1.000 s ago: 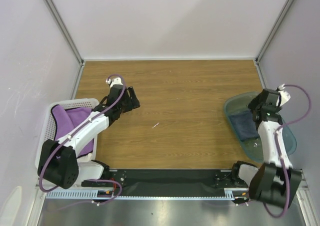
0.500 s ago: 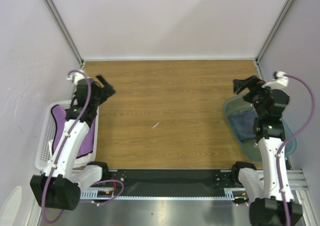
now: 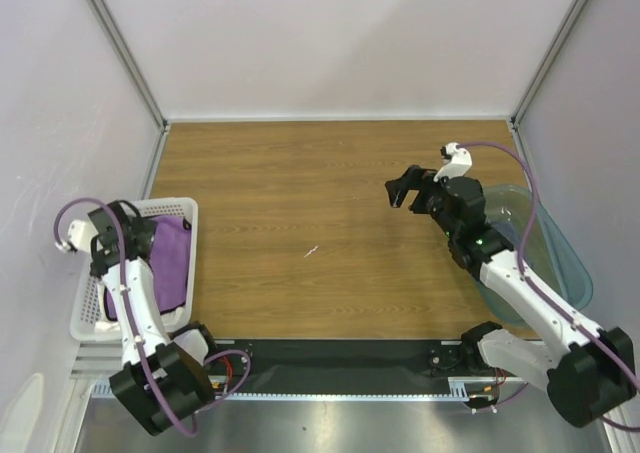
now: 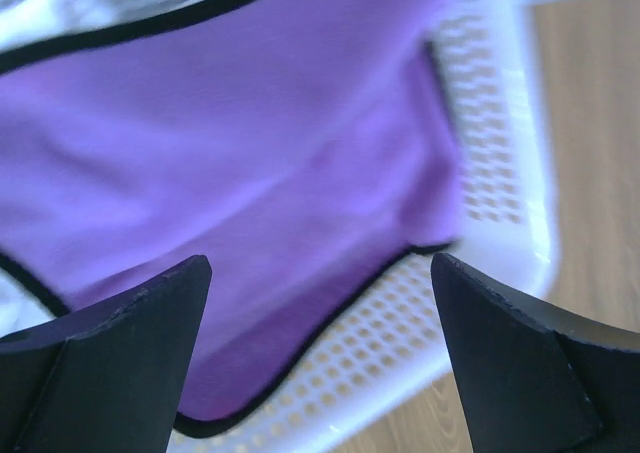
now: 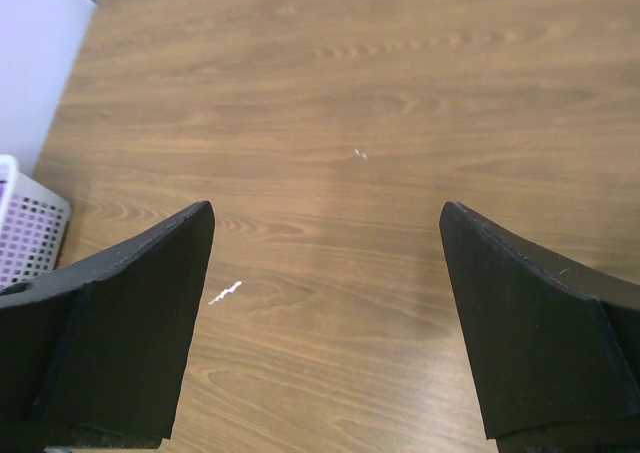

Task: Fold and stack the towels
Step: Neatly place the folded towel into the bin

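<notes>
The left gripper (image 4: 318,269) now hangs over the white perforated plastic basket (image 4: 492,183) at the left edge of the brown wood-grain table (image 5: 420,73). Half a second ago it stood off the basket's far corner, over bare wood. Its black fingers (image 4: 110,353) are spread wide with nothing between them. The small purple towel (image 4: 250,163), a soft cloth with a dark trimmed edge, lies rumpled in the basket directly under them, just as it lay before; whether the fingers touch it cannot be told. The right arm has swung away from the translucent teal bin (image 3: 562,258) at the table's right side and now reaches left over open wood near the middle. The right gripper (image 5: 327,213) is likewise spread wide and holds nothing. It looks down on bare boards, with a small white scrap (image 5: 225,293) on the wood below it and a corner of the basket at the left edge of its wrist view. The dark navy towel, plain in the bin earlier, is only partly visible now, since the right arm crosses that part of the bin.
</notes>
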Robot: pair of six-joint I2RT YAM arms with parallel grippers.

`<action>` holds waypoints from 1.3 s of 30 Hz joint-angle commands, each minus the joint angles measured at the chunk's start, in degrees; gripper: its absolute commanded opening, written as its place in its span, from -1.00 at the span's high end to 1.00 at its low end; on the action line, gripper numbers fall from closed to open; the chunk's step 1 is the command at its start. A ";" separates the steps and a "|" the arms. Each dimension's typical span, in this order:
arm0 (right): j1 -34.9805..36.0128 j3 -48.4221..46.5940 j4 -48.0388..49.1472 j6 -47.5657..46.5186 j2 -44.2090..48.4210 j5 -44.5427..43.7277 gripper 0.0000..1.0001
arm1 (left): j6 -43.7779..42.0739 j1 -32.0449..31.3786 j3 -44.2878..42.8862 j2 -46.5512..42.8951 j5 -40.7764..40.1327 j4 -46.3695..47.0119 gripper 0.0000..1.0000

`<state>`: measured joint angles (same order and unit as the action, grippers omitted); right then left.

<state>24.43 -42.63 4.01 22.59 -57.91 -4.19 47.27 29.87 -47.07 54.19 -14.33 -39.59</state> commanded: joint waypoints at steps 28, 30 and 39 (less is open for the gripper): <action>-13.44 0.62 2.14 12.39 -20.40 -4.95 -1.00 | 9.25 4.23 9.98 6.63 -3.25 11.47 -0.86; -13.18 0.62 1.09 11.61 -20.93 -8.28 -1.00 | 9.25 4.23 9.98 6.19 -3.51 11.21 -0.86; -14.05 -1.40 -3.31 8.09 -20.14 -15.50 -1.00 | 8.37 4.32 9.89 5.40 -4.74 11.39 -0.76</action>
<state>10.92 -41.76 1.13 32.67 -79.07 -15.03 55.51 33.67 -37.23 61.19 -16.60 -29.23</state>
